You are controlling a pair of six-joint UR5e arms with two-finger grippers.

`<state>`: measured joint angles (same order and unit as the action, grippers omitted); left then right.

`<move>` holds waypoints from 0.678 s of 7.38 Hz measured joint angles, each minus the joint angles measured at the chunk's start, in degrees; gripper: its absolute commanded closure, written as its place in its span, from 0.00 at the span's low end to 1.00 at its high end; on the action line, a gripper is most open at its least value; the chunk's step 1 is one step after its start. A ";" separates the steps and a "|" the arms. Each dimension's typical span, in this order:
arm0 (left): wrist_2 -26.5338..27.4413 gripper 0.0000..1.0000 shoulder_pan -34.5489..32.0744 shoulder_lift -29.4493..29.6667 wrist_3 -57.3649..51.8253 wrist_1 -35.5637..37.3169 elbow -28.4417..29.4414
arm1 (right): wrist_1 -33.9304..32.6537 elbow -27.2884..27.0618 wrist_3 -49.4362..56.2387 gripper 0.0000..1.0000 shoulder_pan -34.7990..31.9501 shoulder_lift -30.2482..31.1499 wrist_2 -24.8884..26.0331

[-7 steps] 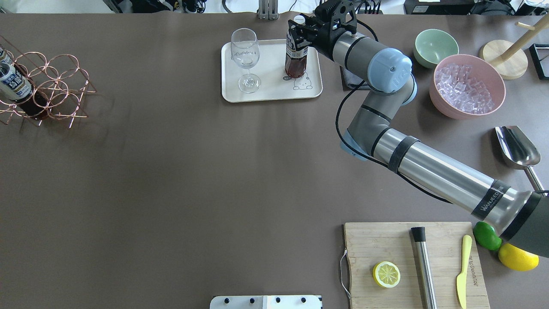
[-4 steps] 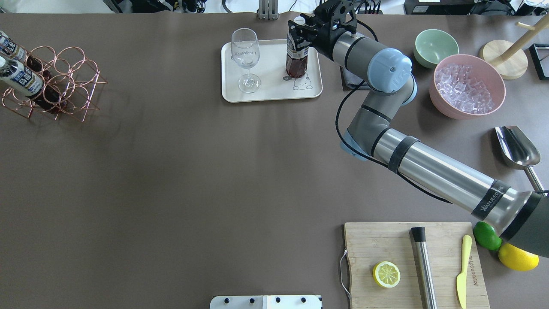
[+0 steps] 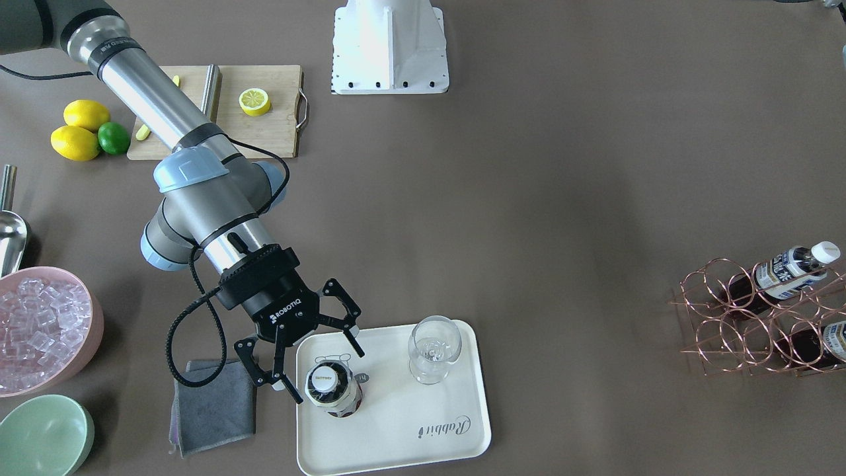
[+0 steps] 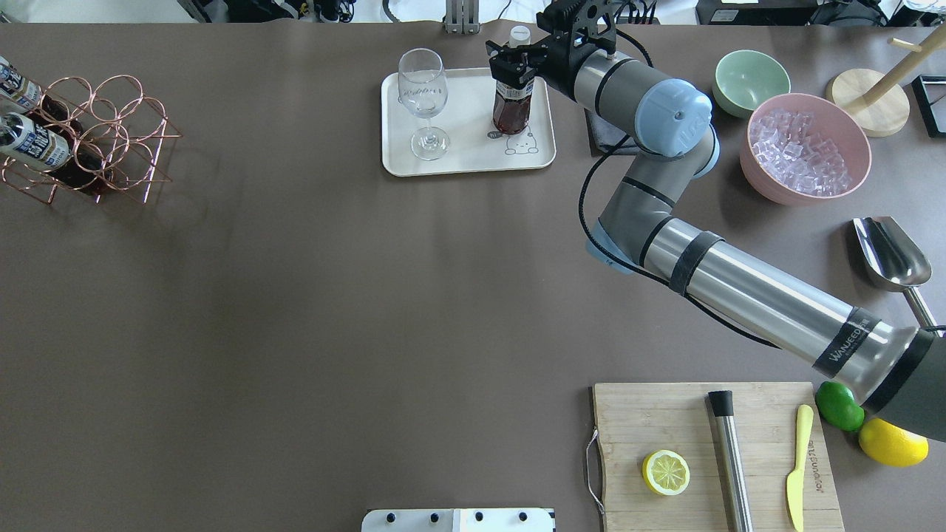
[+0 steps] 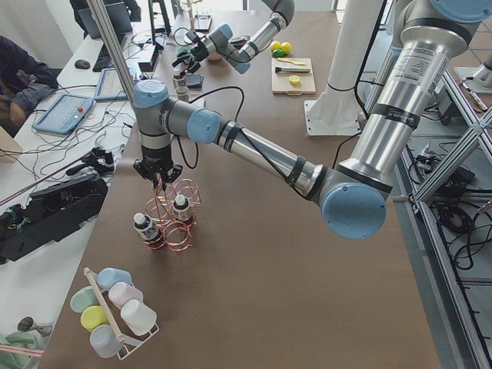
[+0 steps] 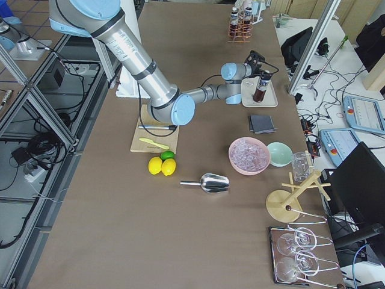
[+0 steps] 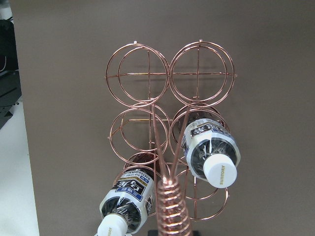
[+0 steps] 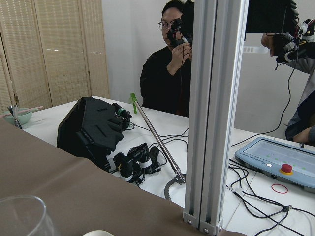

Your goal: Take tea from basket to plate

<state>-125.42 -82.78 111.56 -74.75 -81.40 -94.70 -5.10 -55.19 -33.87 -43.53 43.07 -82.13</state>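
One tea bottle (image 4: 511, 107) stands upright on the cream plate (image 4: 465, 159), near its bear drawing. My right gripper (image 3: 328, 376) is open, with one finger on each side of this bottle (image 3: 334, 391), apart from it. Two more tea bottles (image 4: 33, 144) lean in the rose-gold wire basket (image 4: 96, 133) at the table's far left. The left wrist view shows the basket (image 7: 147, 83) from above, with both bottles (image 7: 211, 147) and its coiled handle. My left gripper (image 5: 157, 173) is closed on the basket's handle.
A clear stemmed glass (image 4: 423, 96) stands on the plate's left half. A grey cloth (image 3: 211, 403) lies beside the plate. A pink bowl of ice (image 4: 805, 148), a mint bowl (image 4: 746, 77), a metal scoop (image 4: 890, 255) and a cutting board (image 4: 717, 451) are on the right.
My right gripper has opened and let go of the tea bottle, which now stands free on the plate. The basket has shifted slightly right and away at the left edge.
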 measured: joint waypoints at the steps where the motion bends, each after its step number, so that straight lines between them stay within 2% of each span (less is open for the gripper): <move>1: 0.00 0.95 -0.01 -0.01 0.07 0.16 -0.02 | -0.01 -0.19 0.00 0.00 -0.16 0.03 -0.06; 2: 0.00 0.01 -0.06 -0.02 0.11 0.32 -0.03 | -0.26 -0.69 0.03 0.00 -0.69 0.06 -0.49; 3: 0.00 0.01 -0.14 -0.06 0.12 0.45 0.04 | -1.66 -2.17 0.07 0.00 -2.04 0.11 -2.37; 5: 0.00 0.01 -0.36 -0.17 0.13 0.66 0.19 | -9.65 -10.43 0.00 0.00 -4.87 1.31 -5.95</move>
<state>-125.42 -83.14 111.39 -74.62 -80.74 -94.51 -14.75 -65.62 -33.87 -48.41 44.38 -88.08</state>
